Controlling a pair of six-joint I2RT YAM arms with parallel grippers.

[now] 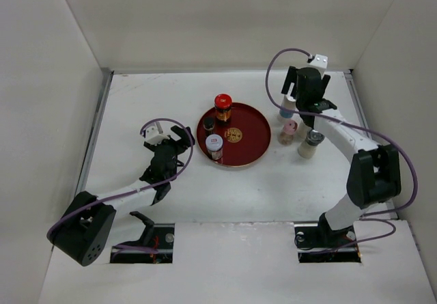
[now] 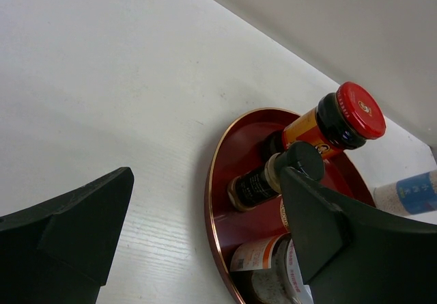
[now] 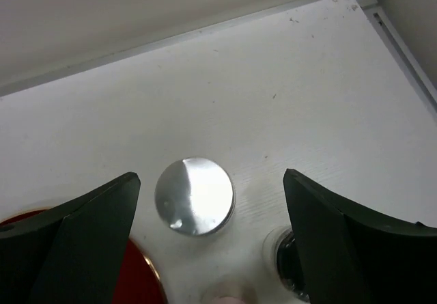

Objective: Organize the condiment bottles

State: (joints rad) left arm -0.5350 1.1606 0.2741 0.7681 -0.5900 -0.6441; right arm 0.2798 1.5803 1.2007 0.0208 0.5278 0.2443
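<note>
White table point(image 3: 307, 106); silver cap point(image 3: 194, 196) below right gripper point(image 3: 210, 180)

Looking like a robotics lab cell rather than a home or shop: bare white panels point(image 1: 225, 17) boxing in a plain white surface point(image 1: 136, 106) at nine, twelve and three o'clock; left arm point(image 1: 126, 193) and right arm point(image 1: 341, 132) standing bolted into cut-outs point(image 1: 140, 244) at six o'clock, purple cables point(image 1: 268, 75) looping off them in the open.
</note>
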